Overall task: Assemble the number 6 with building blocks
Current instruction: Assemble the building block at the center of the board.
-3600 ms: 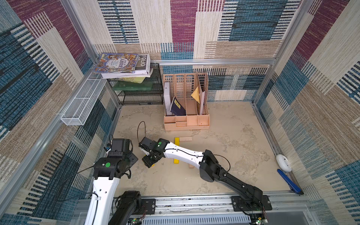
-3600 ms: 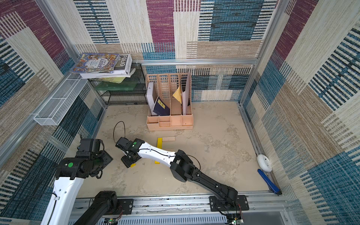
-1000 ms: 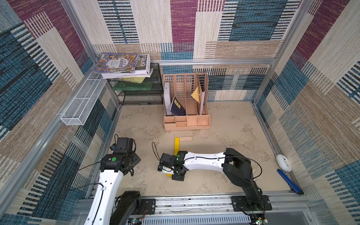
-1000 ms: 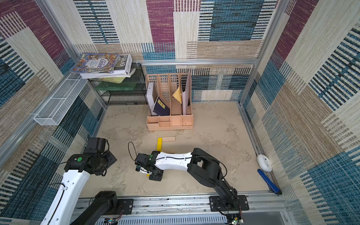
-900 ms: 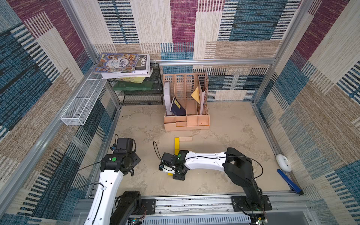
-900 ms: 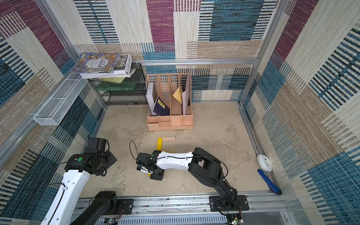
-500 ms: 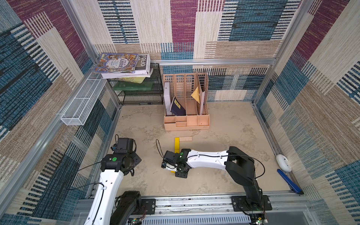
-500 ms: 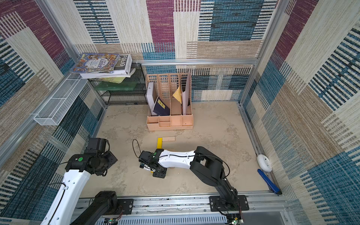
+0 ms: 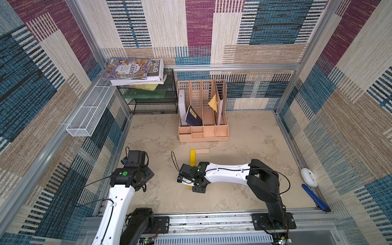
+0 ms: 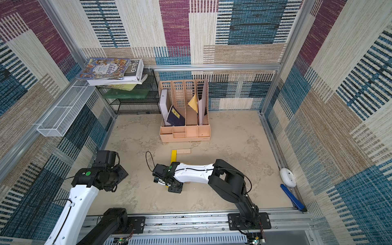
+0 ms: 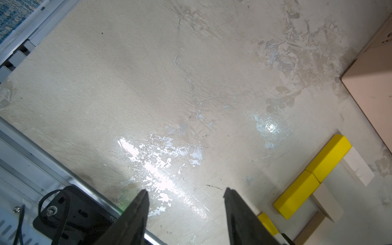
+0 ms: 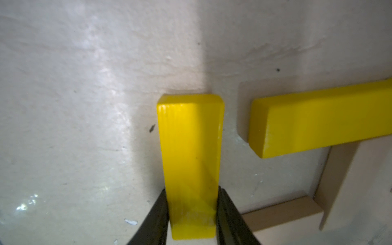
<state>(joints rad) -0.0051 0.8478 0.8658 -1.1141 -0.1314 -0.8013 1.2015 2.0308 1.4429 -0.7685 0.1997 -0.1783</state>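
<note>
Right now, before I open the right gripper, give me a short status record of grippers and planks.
left gripper: open, empty, over the table
right gripper: shut on held yellow plank
second yellow plank: crosswise to the held one, gap between
pale wood planks: two meet at a corner beside the held plank
peach file organizer: apart from planks, toward back wall

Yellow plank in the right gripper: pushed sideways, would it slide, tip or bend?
Probably rigid: the yellow plank shows straight sides and square edges. Low, flat faces, so it should slide, not roll or tip. Glossy paint may slip in the right gripper.
</note>
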